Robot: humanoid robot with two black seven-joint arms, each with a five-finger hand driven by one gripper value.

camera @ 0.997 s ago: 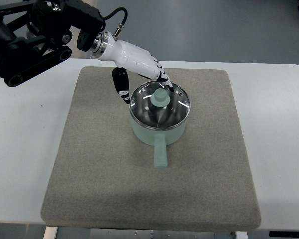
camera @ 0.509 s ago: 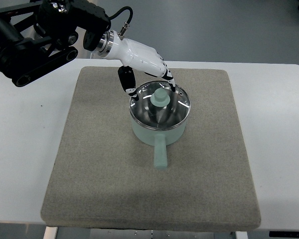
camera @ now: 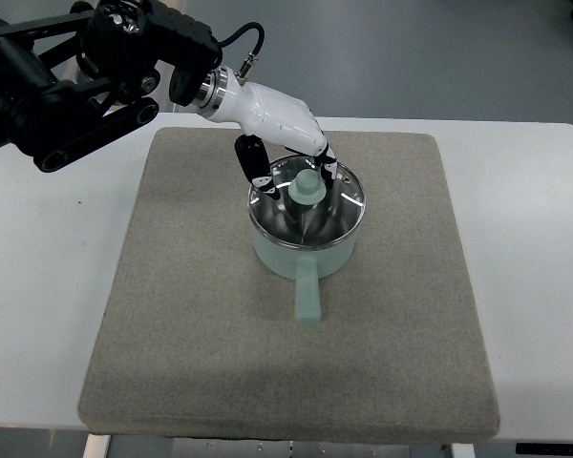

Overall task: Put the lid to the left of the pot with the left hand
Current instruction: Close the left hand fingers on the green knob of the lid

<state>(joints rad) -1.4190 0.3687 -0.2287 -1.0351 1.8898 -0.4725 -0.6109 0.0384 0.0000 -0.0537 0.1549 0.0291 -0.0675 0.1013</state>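
The pot (camera: pixel 306 239) sits near the middle of the mat (camera: pixel 172 315), a bit toward the far edge, with its handle pointing at the near edge. The lid (camera: pixel 310 200) is on the pot, and its knob (camera: pixel 307 187) sticks up in the middle. The left hand (camera: pixel 291 164) reaches in from the far left corner and hangs over the far left side of the lid. The knob is just in front of it. Its fingers (camera: pixel 256 160) are spread and hold nothing

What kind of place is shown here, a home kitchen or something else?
Probably a robot lab or test bench, not a kitchen: one pot with its lid on a grey mat, on a plain white table, above bare grey flooring.
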